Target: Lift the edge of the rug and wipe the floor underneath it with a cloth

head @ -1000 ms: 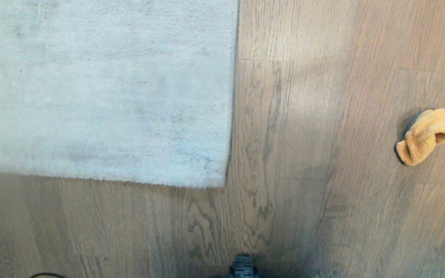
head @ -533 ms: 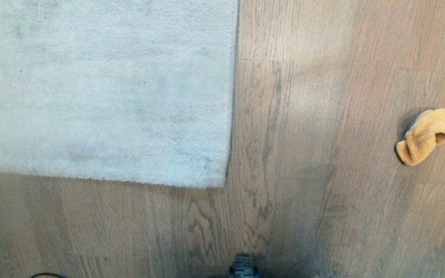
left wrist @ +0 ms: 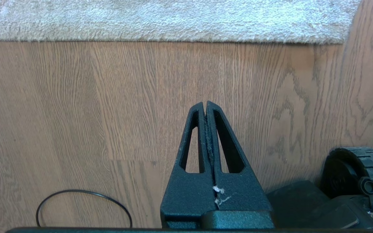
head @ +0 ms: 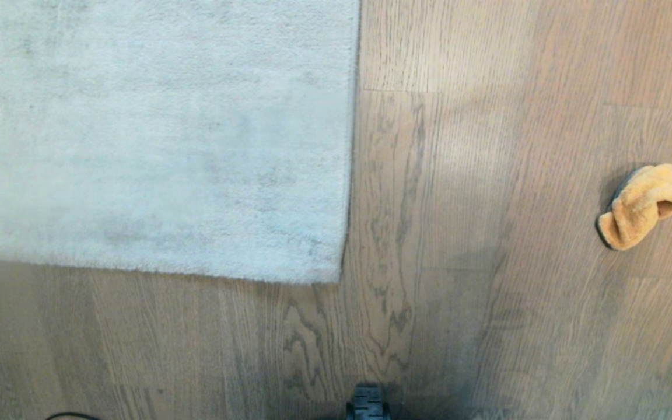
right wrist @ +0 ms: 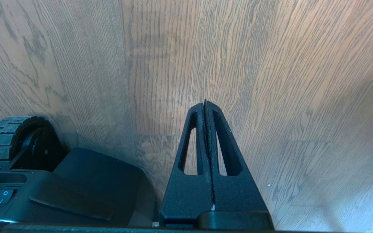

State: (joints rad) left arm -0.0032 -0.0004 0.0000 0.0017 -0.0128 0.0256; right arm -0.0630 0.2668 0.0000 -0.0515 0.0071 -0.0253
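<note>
Both claws, left claw (left wrist: pixel 205 105) and right claw (right wrist: pixel 205 104), fully closed, empty; rug (head: pixel 155 134) flat on the floor (head: pixel 458 233), orange cloth (head: pixel 642 205) well apart, ungrasped.

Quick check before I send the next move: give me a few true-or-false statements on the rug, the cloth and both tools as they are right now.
1. The rug lies flat on the floor. True.
2. The cloth rests on the rug. False: it lies on bare floor, off to the robot's right.
3. The left tool is shut and empty. True.
4. The right tool holds the cloth. False: it is shut on nothing, above bare floor.
5. A black cable loop lies on the floor. True.
</note>
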